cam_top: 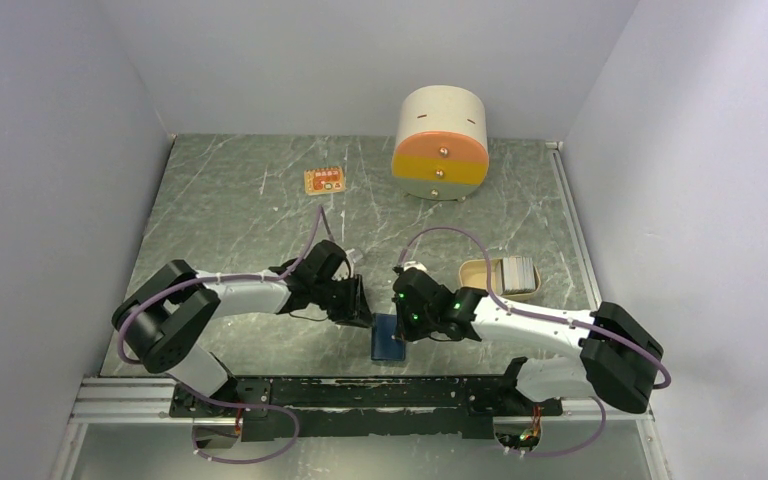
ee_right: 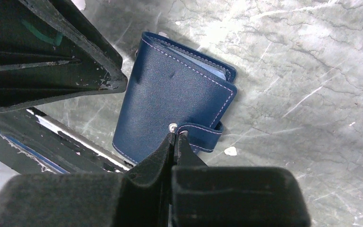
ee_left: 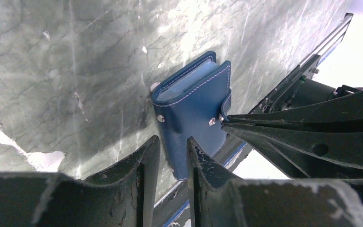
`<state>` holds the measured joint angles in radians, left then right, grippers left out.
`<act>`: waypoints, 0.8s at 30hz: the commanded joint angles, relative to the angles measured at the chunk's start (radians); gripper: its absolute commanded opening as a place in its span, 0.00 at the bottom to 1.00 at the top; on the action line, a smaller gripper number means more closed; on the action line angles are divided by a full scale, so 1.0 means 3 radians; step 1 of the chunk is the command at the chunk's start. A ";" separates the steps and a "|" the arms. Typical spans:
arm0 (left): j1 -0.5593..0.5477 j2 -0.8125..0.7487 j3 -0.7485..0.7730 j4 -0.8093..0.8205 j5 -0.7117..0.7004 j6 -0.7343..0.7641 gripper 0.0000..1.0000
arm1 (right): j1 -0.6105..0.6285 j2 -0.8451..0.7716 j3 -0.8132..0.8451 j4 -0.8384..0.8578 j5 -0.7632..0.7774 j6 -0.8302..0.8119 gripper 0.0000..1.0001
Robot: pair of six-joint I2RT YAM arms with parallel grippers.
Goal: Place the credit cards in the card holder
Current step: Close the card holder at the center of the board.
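The card holder (cam_top: 388,340), a dark navy folded case, lies flat at the table's near edge between both arms. Lighter blue pockets show at its slightly gaping far end (ee_left: 189,78). My right gripper (ee_right: 176,135) is shut, its tips touching the strap end (ee_right: 201,132) next to the silver snap stud. My left gripper (ee_left: 172,139) stands a little open just off the holder's left edge, and its tips (ee_right: 118,82) reach that edge with nothing clearly gripped. The credit cards (cam_top: 516,270) sit as a pale stack in a beige tray at the right, away from both grippers.
The beige tray (cam_top: 475,272) lies just behind my right arm. A cream-and-orange round drawer unit (cam_top: 441,140) stands at the back. A small orange tag (cam_top: 325,181) lies at the back left. The black rail (cam_top: 360,385) runs right below the holder.
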<state>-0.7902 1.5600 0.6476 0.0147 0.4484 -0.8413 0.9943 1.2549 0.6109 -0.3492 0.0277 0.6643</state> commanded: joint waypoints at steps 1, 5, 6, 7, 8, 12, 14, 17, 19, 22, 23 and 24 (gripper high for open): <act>-0.0020 0.0103 0.0010 0.0249 0.0132 -0.0057 0.33 | 0.0009 0.0049 0.0098 -0.0130 0.0005 -0.0092 0.00; -0.0020 0.0206 0.0021 0.0323 0.0203 -0.0074 0.32 | 0.0013 0.0046 0.0127 -0.0101 -0.0011 -0.0113 0.00; -0.0027 0.0222 0.0027 0.0325 0.0210 -0.0073 0.32 | 0.0010 0.0064 0.0140 -0.0104 -0.0019 -0.0129 0.00; -0.0023 0.0236 0.0033 0.0324 0.0213 -0.0074 0.31 | 0.0009 0.0085 0.0157 -0.0105 -0.0030 -0.0139 0.00; -0.0025 0.0244 0.0034 0.0333 0.0219 -0.0077 0.31 | 0.0010 0.0110 0.0165 -0.0110 -0.0045 -0.0147 0.00; -0.0026 0.0266 0.0031 0.0348 0.0224 -0.0085 0.31 | 0.0014 0.0144 0.0144 -0.0054 -0.0118 -0.0147 0.11; -0.0025 0.0276 0.0025 0.0363 0.0235 -0.0093 0.31 | 0.0009 0.0134 0.0130 -0.0037 -0.0116 -0.0125 0.13; -0.0025 0.0276 0.0025 0.0352 0.0223 -0.0100 0.31 | 0.0012 0.0101 0.0121 -0.0032 -0.0079 -0.0085 0.12; -0.0027 0.0256 0.0022 0.0339 0.0202 -0.0100 0.31 | 0.0012 0.0074 0.0114 -0.0016 -0.0086 -0.0058 0.16; -0.0025 0.0245 0.0020 0.0325 0.0193 -0.0100 0.32 | 0.0012 0.0022 0.0092 0.0006 -0.0050 -0.0006 0.17; -0.0026 0.0245 0.0024 0.0322 0.0196 -0.0100 0.32 | 0.0010 0.0001 0.0083 0.0018 -0.0042 0.0003 0.16; -0.0028 0.0247 0.0024 0.0314 0.0187 -0.0096 0.31 | 0.0009 -0.0015 0.0080 0.0022 -0.0040 0.0009 0.16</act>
<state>-0.7910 1.6363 0.6476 0.0898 0.4957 -0.8688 0.9951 1.2835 0.6399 -0.3637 0.0074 0.6464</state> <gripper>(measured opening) 0.315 0.163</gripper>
